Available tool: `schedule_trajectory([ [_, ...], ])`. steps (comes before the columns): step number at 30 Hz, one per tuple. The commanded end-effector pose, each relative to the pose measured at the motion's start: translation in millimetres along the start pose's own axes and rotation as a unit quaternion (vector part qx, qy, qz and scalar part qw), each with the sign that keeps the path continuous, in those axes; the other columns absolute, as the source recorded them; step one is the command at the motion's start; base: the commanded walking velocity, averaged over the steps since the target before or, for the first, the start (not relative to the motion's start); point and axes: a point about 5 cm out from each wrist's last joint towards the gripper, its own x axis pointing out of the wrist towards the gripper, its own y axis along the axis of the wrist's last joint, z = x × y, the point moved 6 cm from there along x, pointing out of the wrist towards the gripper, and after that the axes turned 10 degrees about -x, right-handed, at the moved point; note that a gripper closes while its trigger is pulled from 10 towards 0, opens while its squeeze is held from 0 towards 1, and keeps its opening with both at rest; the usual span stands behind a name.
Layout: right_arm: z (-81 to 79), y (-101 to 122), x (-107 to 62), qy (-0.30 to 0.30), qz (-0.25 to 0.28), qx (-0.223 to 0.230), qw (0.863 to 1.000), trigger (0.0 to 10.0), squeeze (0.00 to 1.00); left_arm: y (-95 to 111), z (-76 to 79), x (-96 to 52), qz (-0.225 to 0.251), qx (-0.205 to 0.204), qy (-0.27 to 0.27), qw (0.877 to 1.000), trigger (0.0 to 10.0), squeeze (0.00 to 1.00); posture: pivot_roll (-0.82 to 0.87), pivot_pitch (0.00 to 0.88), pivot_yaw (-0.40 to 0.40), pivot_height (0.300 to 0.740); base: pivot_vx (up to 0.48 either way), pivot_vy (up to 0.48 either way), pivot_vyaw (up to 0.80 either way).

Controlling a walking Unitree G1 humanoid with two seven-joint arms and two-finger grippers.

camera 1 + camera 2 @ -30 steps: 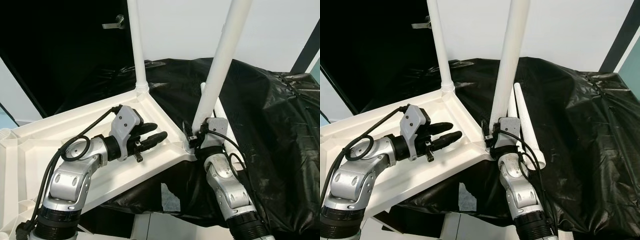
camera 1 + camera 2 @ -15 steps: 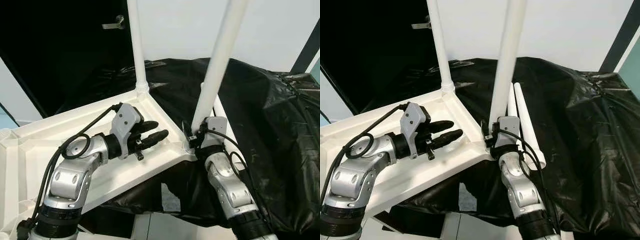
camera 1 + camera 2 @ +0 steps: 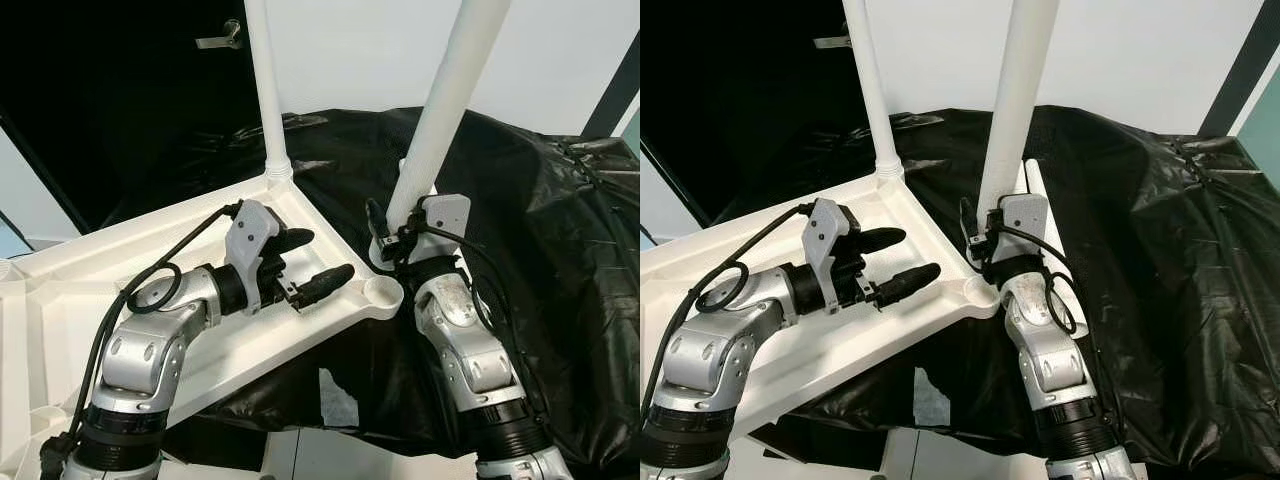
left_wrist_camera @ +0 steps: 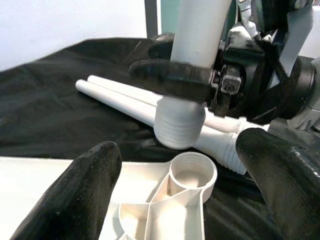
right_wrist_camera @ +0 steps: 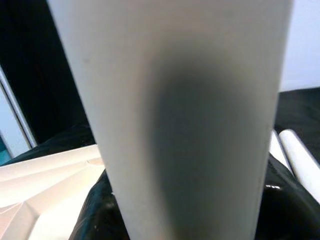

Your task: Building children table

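My right gripper (image 4: 200,82) is clenched on the white leg (image 3: 440,110), whose threaded end hangs just above the corner socket (image 4: 192,172) of the upturned tabletop (image 3: 200,235). My left gripper (image 3: 312,262) is spread beside that socket. I'd plumb the leg, centre it, then lower.

You see a surface draped in a black sheet (image 3: 540,230). On it rests the upturned white tabletop (image 3: 120,270), its near corner socket (image 4: 192,172) inside the sheet's edge. Two loose white legs (image 4: 125,97) lie side by side on the sheet, just beyond that corner.
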Motion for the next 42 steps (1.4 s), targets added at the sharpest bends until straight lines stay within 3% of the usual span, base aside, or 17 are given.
schedule_trajectory([
  [1,-0.8,6.7,3.0,0.016,0.006,0.008,1.000,10.0,0.00,6.7,-7.4,1.2,0.010,0.011,0.024,1.000,10.0,0.68,0.07,0.000,0.005,0.740,0.000,0.000,0.00],
  [2,-2.2,6.4,3.0,0.034,0.003,0.004,0.999,10.0,0.00,9.9,-8.2,1.4,0.015,0.011,0.023,1.000,10.0,0.00,0.07,0.000,0.006,0.740,0.000,0.000,0.00],
  [7,-2.1,3.4,0.3,0.102,-0.010,-0.016,0.995,10.0,0.00,20.8,-9.9,2.0,0.031,0.011,0.014,0.999,10.0,0.00,0.06,0.000,0.005,0.740,0.000,0.000,0.00],
  [14,7.2,-1.2,-4.0,0.175,-0.024,-0.056,0.983,10.0,0.00,40.3,3.0,9.5,0.063,0.001,-0.037,0.997,10.0,0.00,0.06,0.000,-0.002,0.740,0.000,0.000,0.00],
  [17,3.2,-0.3,-6.6,0.227,-0.024,-0.064,0.971,10.0,0.00,54.3,14.8,15.5,0.088,-0.015,-0.078,0.993,10.0,0.00,0.06,0.000,-0.007,0.740,0.000,0.000,0.00],
  [18,-4.1,1.1,-9.2,0.270,-0.023,-0.071,0.960,10.0,0.00,64.7,24.6,19.0,0.103,-0.020,-0.111,0.988,10.0,0.00,0.06,0.000,-0.012,0.740,0.000,0.000,0.00],
  [20,-4.1,1.1,-9.2,0.270,-0.023,-0.071,0.960,10.0,0.00,64.7,24.6,19.0,0.103,-0.020,-0.111,0.988,10.0,0.00,0.06,0.000,-0.012,0.740,0.000,0.000,0.00],
  [22,-15.0,3.0,-14.3,0.320,-0.022,-0.073,0.944,10.0,0.00,71.0,34.2,22.7,0.109,-0.018,-0.139,0.984,10.0,0.00,0.06,0.000,-0.013,0.740,0.000,0.000,0.00],
  [26,-21.8,4.6,-18.6,0.352,-0.021,-0.073,0.933,10.0,0.00,72.8,38.8,25.3,0.110,-0.016,-0.153,0.982,10.0,0.00,0.06,0.000,-0.013,0.740,0.000,0.000,0.00],
  [30,-44.3,6.7,-32.4,0.431,-0.019,-0.079,0.899,10.0,0.00,69.9,36.2,38.9,0.099,-0.003,-0.142,0.985,10.0,0.00,0.05,0.000,-0.003,0.740,0.000,0.000,0.00],
  [34,-46.8,6.4,-34.5,0.441,-0.020,-0.079,0.894,10.0,0.00,69.5,35.2,40.3,0.097,-0.005,-0.141,0.985,10.0,0.00,0.05,0.000,-0.002,0.740,0.000,0.000,0.00],
  [36,-52.5,6.1,-40.5,0.466,-0.022,-0.074,0.881,10.0,0.00,70.6,38.9,41.6,0.096,-0.007,-0.155,0.983,10.0,0.00,0.05,0.000,0.001,0.740,0.000,0.000,0.00],
  [38,-54.2,6.2,-42.3,0.474,-0.021,-0.074,0.877,10.0,0.00,71.7,40.0,42.3,0.096,-0.007,-0.160,0.982,10.0,0.00,0.05,0.000,0.003,0.740,0.000,0.000,0.00],
  [42,-54.8,6.0,-43.1,0.478,-0.022,-0.073,0.875,10.0,0.00,73.1,40.8,42.5,0.098,-0.011,-0.165,0.981,10.0,0.00,0.05,0.000,0.004,0.740,0.000,0.000,0.00],
])
